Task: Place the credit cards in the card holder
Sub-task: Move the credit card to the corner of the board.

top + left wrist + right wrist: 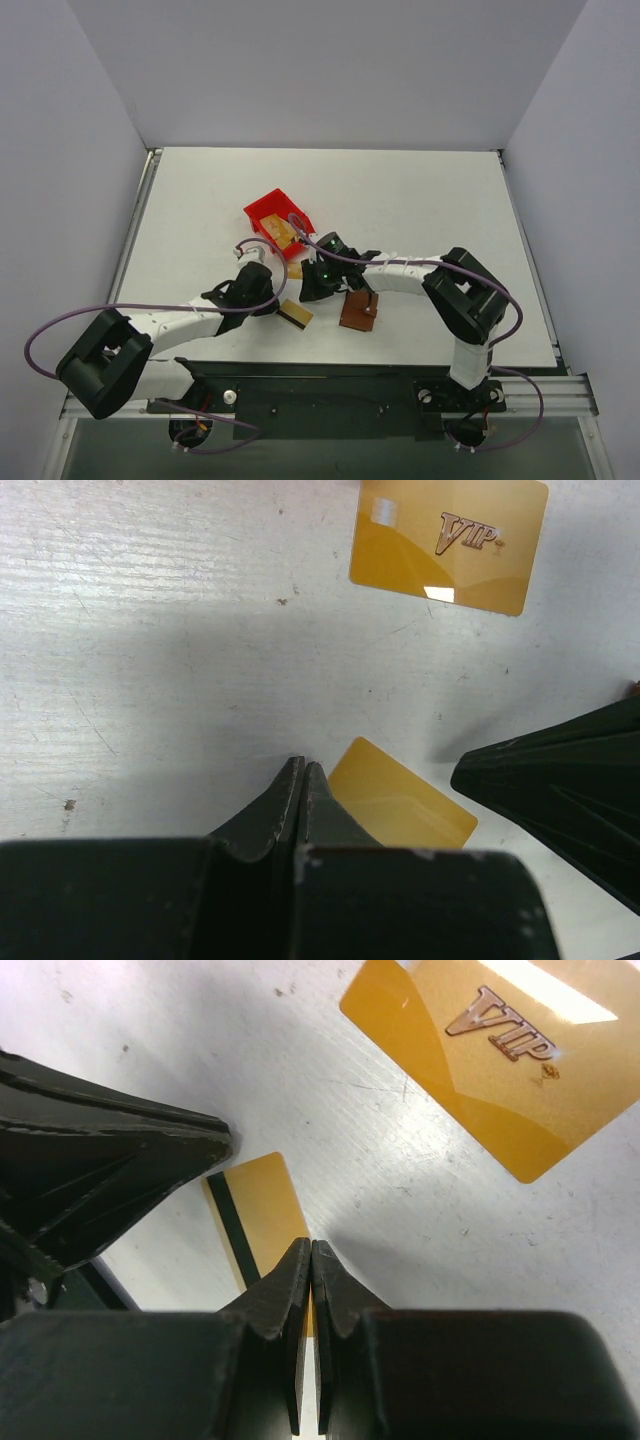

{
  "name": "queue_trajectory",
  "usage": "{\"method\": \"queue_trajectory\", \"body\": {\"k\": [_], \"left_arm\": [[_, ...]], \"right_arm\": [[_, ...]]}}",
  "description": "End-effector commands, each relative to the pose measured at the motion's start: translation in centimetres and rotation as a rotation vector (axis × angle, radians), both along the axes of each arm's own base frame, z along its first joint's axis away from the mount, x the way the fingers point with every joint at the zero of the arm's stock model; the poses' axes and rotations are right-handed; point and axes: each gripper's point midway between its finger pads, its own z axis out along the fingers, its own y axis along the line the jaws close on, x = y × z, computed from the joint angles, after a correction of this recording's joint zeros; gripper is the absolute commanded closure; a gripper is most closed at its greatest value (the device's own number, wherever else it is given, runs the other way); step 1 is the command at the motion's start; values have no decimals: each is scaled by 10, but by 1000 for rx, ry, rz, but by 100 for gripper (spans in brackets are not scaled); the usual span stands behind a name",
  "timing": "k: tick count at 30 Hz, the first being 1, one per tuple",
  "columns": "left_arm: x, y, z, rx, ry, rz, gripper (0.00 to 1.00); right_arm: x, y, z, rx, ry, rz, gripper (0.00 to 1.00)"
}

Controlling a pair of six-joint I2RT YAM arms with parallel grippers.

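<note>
1. Two arms crowd one patch near the front of the white bench (420, 200), tips almost meeting over the striped card (250, 1215), a gold rectangle lying flat with a dark band along one edge.
2. The left jaws are clenched with nothing visible between them. The right jaws are pressed just as tight, their tips at the card's edge. Whether either pair actually touches it cannot be told.
3. The VIP card (450, 545) lies face up just beyond, apart from both arms. More gold shows inside the red bin (262, 207) further back.
4. The brown card holder (359, 310) sits near the striped card, to its right. Whether its pockets lie open cannot be made out from above.
5. The step in hand looks like getting the flat card off the bench. Done well, one pair would likely pin or tip a short edge while the other parts and closes on the raised side. A shut tip pushing alone may only skate the card toward the front edge.
</note>
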Motion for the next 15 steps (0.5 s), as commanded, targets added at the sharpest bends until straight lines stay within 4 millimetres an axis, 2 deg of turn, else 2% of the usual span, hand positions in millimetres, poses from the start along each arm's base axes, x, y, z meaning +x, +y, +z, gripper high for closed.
{"method": "queue_trajectory", "body": {"k": [1,5,6,15], "left_arm": [[-8,0,-8,-4,28,-14,100],[-10,-2,-11,-3,40,-31,100],[-5,-7,-6,-27,15,-36,100],[-16,-13,-8,-35,29,-73,100]], "right_arm": [[-3,-1,-9,-23,10,16,100],[-8,-6,-21,-60,19,23,100],[-8,-7,-22,-64,21,25,100],[-31,-12,-34,-83,58,49,100]]}}
